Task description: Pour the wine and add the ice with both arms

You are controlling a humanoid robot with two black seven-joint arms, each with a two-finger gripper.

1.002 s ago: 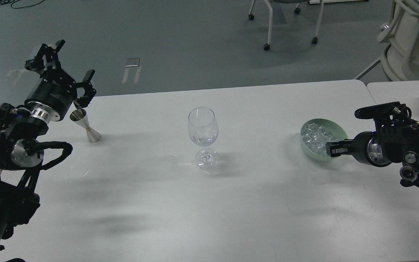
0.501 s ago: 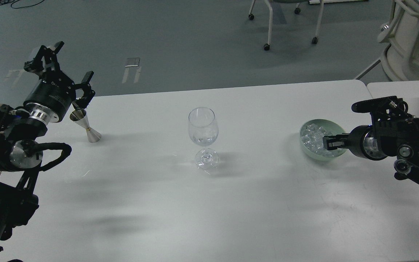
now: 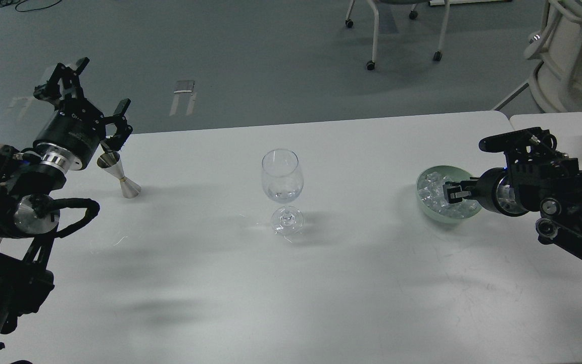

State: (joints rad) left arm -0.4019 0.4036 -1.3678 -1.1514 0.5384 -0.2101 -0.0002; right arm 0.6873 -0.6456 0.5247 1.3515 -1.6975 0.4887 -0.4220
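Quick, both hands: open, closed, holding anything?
Left hand: open, empty, beside the jigger.
Right hand: over the ice in the bowl; cannot tell.

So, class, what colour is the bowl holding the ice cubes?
Pale green bowl, seen best in the head view.

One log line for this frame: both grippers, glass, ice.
left gripper: open by jigger | right gripper: over ice in bowl | wine glass: upright, no ice

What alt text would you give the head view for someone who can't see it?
A clear stemmed wine glass stands mid-table on a white table. The right end effector reaches into a pale green bowl of clear ice cubes. The left end effector is open, above a small silver metal jigger at the left.
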